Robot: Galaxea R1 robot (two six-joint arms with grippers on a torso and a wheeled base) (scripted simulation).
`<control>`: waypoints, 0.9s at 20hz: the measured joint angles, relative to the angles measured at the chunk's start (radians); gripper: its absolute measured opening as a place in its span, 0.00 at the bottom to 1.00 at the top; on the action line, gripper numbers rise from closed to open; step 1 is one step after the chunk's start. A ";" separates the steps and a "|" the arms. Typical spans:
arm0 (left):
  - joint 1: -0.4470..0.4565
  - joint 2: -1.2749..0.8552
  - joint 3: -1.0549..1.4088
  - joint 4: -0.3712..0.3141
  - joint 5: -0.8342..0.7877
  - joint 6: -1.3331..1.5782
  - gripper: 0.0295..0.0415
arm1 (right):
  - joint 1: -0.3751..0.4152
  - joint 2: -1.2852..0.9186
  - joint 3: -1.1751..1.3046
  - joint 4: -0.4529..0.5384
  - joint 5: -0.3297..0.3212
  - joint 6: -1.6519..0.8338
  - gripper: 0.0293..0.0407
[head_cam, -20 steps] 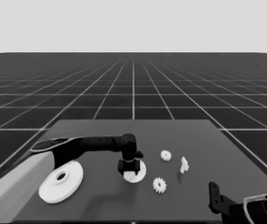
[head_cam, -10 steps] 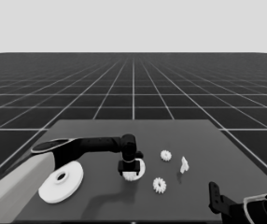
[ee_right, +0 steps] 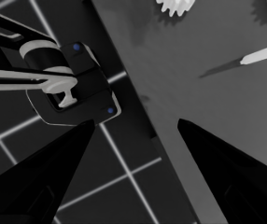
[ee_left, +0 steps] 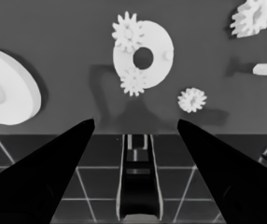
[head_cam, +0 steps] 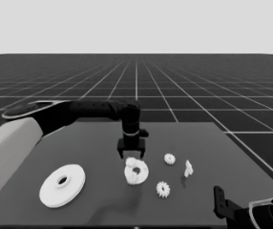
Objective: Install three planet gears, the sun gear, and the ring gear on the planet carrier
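Overhead, in the head view, the left gripper [head_cam: 131, 153] hung just above the far side of the smaller round part [head_cam: 136, 171], its fingers spread and holding nothing, the black forearm reaching in from the picture's left. The larger round part [head_cam: 62, 185] lay flat well to the left of it on the table [head_cam: 93, 143]. One loose gear [head_cam: 169, 159] sat to the right of the smaller round part, another [head_cam: 163, 189] nearer the front, and the thin white piece [head_cam: 188, 168] lay farther right. The right gripper [head_cam: 221, 202] waited at the lower right corner. In the left wrist view, two gears [ee_left: 128, 32] [ee_left: 133, 81] sat on the smaller round part beside its dark centre hole, with the fingers [ee_left: 54, 163] apart and empty. In the right wrist view, the right gripper's fingers [ee_right: 217, 158] stood apart over the table's corner, gripping nothing, beside dark machinery [ee_right: 68, 84].
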 joint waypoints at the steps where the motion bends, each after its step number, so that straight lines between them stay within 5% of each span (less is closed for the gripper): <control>1: -0.004 0.000 -0.002 -0.004 0.000 0.002 0.75 | 0.000 0.000 0.000 0.000 0.000 0.000 0.81; 3: -0.008 0.001 -0.004 -0.009 -0.001 0.003 0.75 | 0.000 0.000 0.000 0.000 0.000 0.000 0.81; 4: -0.048 -0.265 0.357 0.136 -0.362 0.487 0.95 | 0.000 0.000 0.000 0.000 0.000 0.000 0.81; 5: -0.079 -0.650 0.598 0.223 -0.581 0.987 0.94 | 0.000 0.000 0.000 0.000 0.000 0.000 0.81; 7: -0.109 -1.016 0.826 0.305 -0.786 1.603 0.82 | 0.000 0.000 0.000 0.000 0.000 0.000 0.81; 13: -0.124 -1.189 0.943 0.346 -0.890 1.915 0.75 | 0.000 0.000 0.000 0.000 0.000 0.000 0.81; 14: -0.125 -1.192 0.945 0.347 -0.892 1.920 0.75 | 0.364 0.287 -0.214 0.480 -0.316 0.464 0.93; 15: -0.125 -1.193 0.946 0.347 -0.893 1.923 0.75 | 0.556 0.538 -0.563 0.664 -0.339 0.628 0.88; 18: -0.125 -1.195 0.947 0.348 -0.894 1.927 0.75 | 0.574 0.826 -1.164 0.712 -0.391 0.634 0.81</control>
